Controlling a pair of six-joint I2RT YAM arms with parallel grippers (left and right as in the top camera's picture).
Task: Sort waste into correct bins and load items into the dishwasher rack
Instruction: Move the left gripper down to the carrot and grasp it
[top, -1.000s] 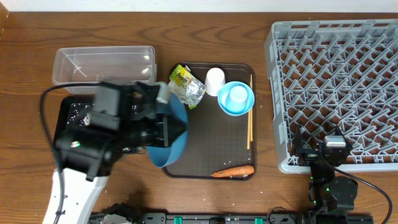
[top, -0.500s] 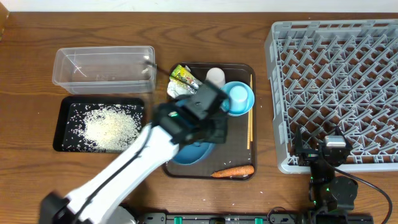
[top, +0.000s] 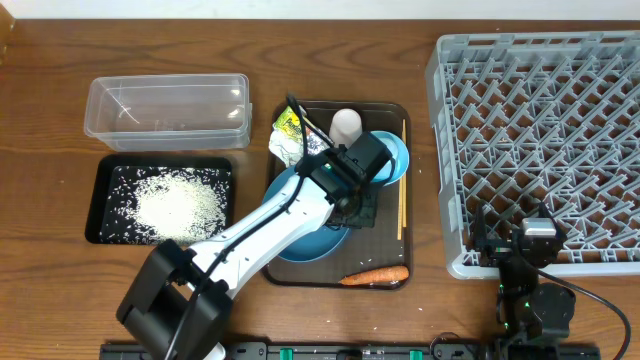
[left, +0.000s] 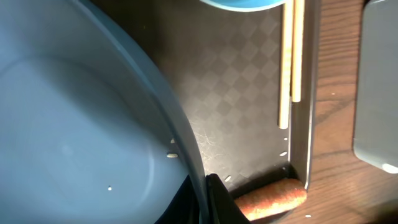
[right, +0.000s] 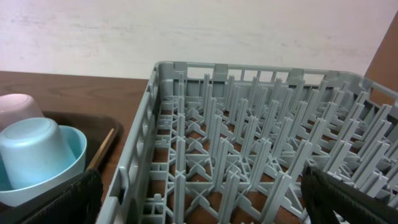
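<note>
The left arm (top: 270, 225) lies across the brown tray (top: 385, 245), blocking its middle, while the rack (top: 540, 130) stands unobstructed along the surface's right edge.

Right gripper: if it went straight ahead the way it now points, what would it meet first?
Probably the dishwasher rack: the right gripper, jaws open, faces its near wall and pegs. Depth is unclear.

Dark-blue dish (top: 300, 235), orange carrot (top: 375, 275), grey rack (top: 545, 130)
</note>
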